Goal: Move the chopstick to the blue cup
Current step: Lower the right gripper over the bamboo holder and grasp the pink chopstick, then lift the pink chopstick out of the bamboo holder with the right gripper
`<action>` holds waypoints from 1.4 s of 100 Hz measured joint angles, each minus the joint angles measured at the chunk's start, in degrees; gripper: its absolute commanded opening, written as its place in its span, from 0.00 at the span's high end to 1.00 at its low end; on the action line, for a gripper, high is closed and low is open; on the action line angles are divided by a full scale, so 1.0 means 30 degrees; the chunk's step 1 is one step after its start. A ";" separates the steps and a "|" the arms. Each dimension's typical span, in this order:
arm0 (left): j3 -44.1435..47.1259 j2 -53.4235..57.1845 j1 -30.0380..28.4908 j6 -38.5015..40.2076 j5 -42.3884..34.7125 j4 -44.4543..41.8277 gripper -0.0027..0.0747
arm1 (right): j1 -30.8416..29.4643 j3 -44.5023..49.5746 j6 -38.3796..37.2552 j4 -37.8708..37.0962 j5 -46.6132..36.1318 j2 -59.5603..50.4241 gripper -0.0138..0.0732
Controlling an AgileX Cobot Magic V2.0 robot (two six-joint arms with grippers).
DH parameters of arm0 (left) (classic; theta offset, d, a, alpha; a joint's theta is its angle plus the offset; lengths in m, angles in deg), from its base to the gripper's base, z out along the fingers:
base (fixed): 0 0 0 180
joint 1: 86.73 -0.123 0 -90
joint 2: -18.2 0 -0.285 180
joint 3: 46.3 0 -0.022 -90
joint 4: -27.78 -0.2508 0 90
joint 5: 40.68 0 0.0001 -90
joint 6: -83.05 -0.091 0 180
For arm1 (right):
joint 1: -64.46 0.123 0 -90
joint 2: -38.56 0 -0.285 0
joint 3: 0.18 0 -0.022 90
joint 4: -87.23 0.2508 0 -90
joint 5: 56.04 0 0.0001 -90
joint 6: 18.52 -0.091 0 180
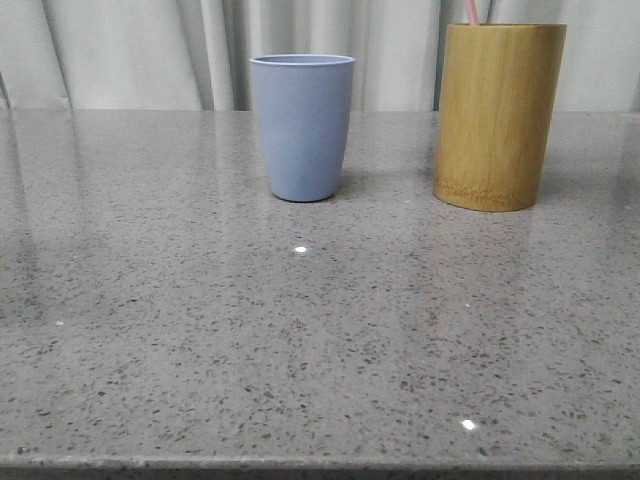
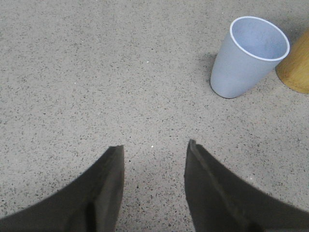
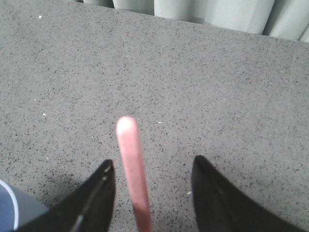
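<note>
The pale pink chopstick (image 1: 470, 10) stands in a tan bamboo cylinder (image 1: 497, 115), only its top poking above the rim. In the right wrist view the chopstick (image 3: 131, 164) rises blurred between the fingers of my right gripper (image 3: 153, 161), which is open; the stick is nearer one finger and neither finger touches it. The greyish-blue cup (image 1: 301, 125) stands upright and empty to the left of the cylinder, and its edge (image 3: 7, 210) shows beside the right gripper. My left gripper (image 2: 155, 145) hangs open over bare table, apart from the blue cup (image 2: 241, 67).
The grey speckled stone table (image 1: 300, 330) stretches wide in front of both vessels. Pale curtains (image 1: 150, 50) hang behind its far edge. The bamboo cylinder (image 2: 297, 72) stands close beside the cup.
</note>
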 measured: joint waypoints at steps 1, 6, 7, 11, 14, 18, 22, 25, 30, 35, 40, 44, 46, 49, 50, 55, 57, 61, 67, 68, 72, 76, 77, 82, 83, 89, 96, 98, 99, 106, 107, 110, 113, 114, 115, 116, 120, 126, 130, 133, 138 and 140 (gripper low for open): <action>0.0000 0.0000 0.0000 0.0000 0.0000 0.0000 0.59 | 0.0000 -0.0033 0.0000 0.0000 -0.0004 0.0000 0.57; 0.0000 0.0000 0.0000 0.0000 0.0000 0.0000 0.59 | 0.0000 -0.0006 0.0000 0.0000 -0.0139 0.0000 0.65; 0.0000 0.0000 0.0000 0.0000 0.0000 0.0000 0.59 | 0.0000 -0.0006 0.0000 0.0000 -0.0141 0.0000 0.66; 0.0000 0.0000 0.0000 0.0000 0.0000 0.0000 0.59 | 0.0000 -0.0006 0.0000 0.0000 -0.0229 0.0000 0.72; 0.0000 0.0000 0.0000 0.0000 0.0000 0.0000 0.59 | 0.0000 -0.0006 0.0000 0.0000 -0.0224 0.0000 0.76; 0.0000 0.0000 0.0000 0.0000 0.0000 0.0000 0.59 | 0.0000 -0.0006 0.0000 0.0000 -0.0267 0.0000 0.82; 0.0000 0.0000 0.0000 0.0000 0.0000 0.0000 0.59 | 0.0000 -0.0038 0.0000 0.0000 -0.0313 0.0000 0.86; 0.0000 0.0000 0.0000 0.0000 0.0000 0.0000 0.59 | 0.0000 -0.0038 0.0038 0.0000 -0.0363 0.0000 0.89; 0.0000 0.0000 0.0000 0.0000 0.0000 0.0000 0.59 | 0.0000 -0.0038 0.0038 0.0000 -0.0487 0.0000 0.92; 0.0000 0.0000 0.0000 0.0000 -0.0036 0.0000 0.59 | 0.0000 -0.0038 0.0038 0.0000 -0.0513 0.0000 0.92; 0.0000 0.0000 0.0000 0.0000 -0.0045 0.0000 0.59 | 0.0000 -0.0038 0.0038 0.0000 -0.0513 0.0000 0.92; 0.0000 0.0000 0.0000 0.0000 -0.0076 0.0000 0.59 | 0.0000 -0.0038 0.0038 0.0000 -0.0513 0.0000 0.92; 0.0000 0.0000 0.0000 0.0000 -0.0076 0.0000 0.59 | 0.0000 -0.0075 0.0038 0.0000 -0.0513 0.0000 0.92; 0.0000 0.0000 0.0000 0.0000 -0.0090 0.0000 0.59 | 0.0000 -0.0119 0.0038 0.0000 -0.0513 0.0000 0.92; 0.0000 0.0000 0.0000 0.0000 -0.0090 0.0000 0.59 | 0.0000 -0.0160 0.0038 0.0000 -0.0513 0.0000 0.92; 0.0000 0.0000 0.0000 0.0000 -0.0090 0.0000 0.59 | 0.0000 -0.0377 0.0122 0.0000 -0.0513 0.0000 0.92; 0.0000 0.0000 0.0000 0.0000 -0.0090 0.0000 0.59 | 0.0000 -0.0483 0.0128 0.0000 -0.0513 0.0000 0.92; 0.0000 0.0000 0.0000 0.0000 -0.0120 0.0000 0.59 | 0.0000 -0.0725 0.0240 0.0000 -0.0513 -0.0038 0.92; 0.0000 0.0000 0.0000 0.0000 -0.0120 0.0000 0.59 | 0.0000 -0.1088 0.0444 0.0000 -0.0480 -0.0223 0.92; 0.0000 0.0000 0.0000 0.0000 -0.0120 0.0000 0.59 | 0.0000 -0.1188 0.0444 0.0000 -0.0480 -0.0280 0.92; 0.0000 0.0000 0.0000 0.0000 -0.0120 0.0000 0.59 | 0.0000 -0.1477 0.0585 0.0000 -0.0480 -0.0503 0.92; 0.0000 0.0000 0.0000 0.0000 -0.0120 0.0000 0.59 | 0.0000 -0.1892 0.0674 0.0000 -0.0480 -0.0715 0.92; 0.0000 0.0000 0.0000 0.0000 -0.0120 0.0000 0.59 | 0.0000 -0.1965 0.0713 0.0000 -0.0480 -0.0800 0.92; 0.0000 0.0000 0.0000 0.0000 -0.0120 0.0000 0.59 | 0.0000 -0.2569 0.0744 0.0000 -0.0480 -0.1113 0.92; 0.0000 0.0000 0.0000 0.0000 -0.0120 0.0000 0.59 | 0.0000 -0.2650 0.0744 0.0000 -0.0480 -0.1155 0.92; 0.0000 0.0000 0.0000 0.0000 -0.0120 0.0000 0.59 | 0.0000 -0.3384 0.0896 0.0000 -0.0392 -0.1518 0.92; 0.0000 0.0000 0.0000 0.0000 -0.0120 0.0000 0.59 | 0.0116 -0.4246 0.0973 0.0000 -0.0130 -0.1764 0.92; 0.0000 0.0000 0.0000 0.0000 -0.0120 0.0000 0.59 | 0.0160 -0.4412 0.1008 0.0000 -0.0056 -0.1856 0.92; 0.0000 0.0000 0.0000 0.0000 -0.0120 0.0000 0.59 | 0.0194 -0.4574 0.1009 0.0000 0.0028 -0.1852 0.92; 0.0000 0.0000 0.0000 0.0000 -0.0120 0.0000 0.59 | 0.0578 -0.5383 0.1034 0.0000 0.0430 -0.1940 0.92; 0.0000 0.0000 0.0000 0.0000 -0.0120 0.0000 0.59 | 0.0623 -0.5451 0.1034 0.0000 0.0437 -0.1940 0.92; 0.0000 0.0000 0.0000 0.0000 -0.0120 0.0000 0.59 | 0.0826 -0.5753 0.1051 0.0000 0.0538 -0.1940 0.92; 0.0000 0.0000 0.0000 0.0000 -0.0120 0.0000 0.59 | 0.1101 -0.5886 0.1051 0.0000 0.0538 -0.1940 0.92; 0.0000 0.0000 0.0000 0.0000 -0.0120 0.0000 0.59 | 0.1158 -0.5945 0.1051 0.0000 0.0538 -0.1940 0.92; 0.0000 0.0000 0.0000 0.0000 -0.0120 0.0000 0.59 | 0.1219 -0.6000 0.1051 0.0000 0.0538 -0.1940 0.92; 0.0000 0.0000 0.0000 0.0000 -0.0120 0.0000 0.59 | 0.1345 -0.6004 0.1051 0.0000 0.0538 -0.1940 0.92; 0.0000 0.0000 0.0000 0.0000 -0.0120 0.0000 0.59 | 0.1747 -0.6083 0.1051 0.0000 0.0538 -0.1940 0.92; 0.0000 0.0000 0.0000 0.0000 -0.0120 0.0000 0.59 | 0.2314 -0.6083 0.1082 0.0000 0.0393 -0.1895 0.92; 0.0000 0.0000 0.0000 0.0000 -0.0120 0.0000 0.59 | 0.2734 -0.6083 0.1082 0.0047 0.0202 -0.1800 0.92; 0.0000 0.0000 0.0000 0.0000 -0.0120 0.0000 0.59 | 0.3004 -0.6083 0.1082 0.0216 0.0055 -0.1607 0.92; 0.0000 0.0000 0.0000 0.0000 -0.0120 0.0000 0.59 | 0.3435 -0.6083 0.1082 0.0502 -0.0299 -0.1303 0.92; 0.0000 0.0000 0.0000 0.0000 -0.0120 0.0000 0.59 | 0.3602 -0.6083 0.1082 0.0649 -0.0397 -0.1159 0.92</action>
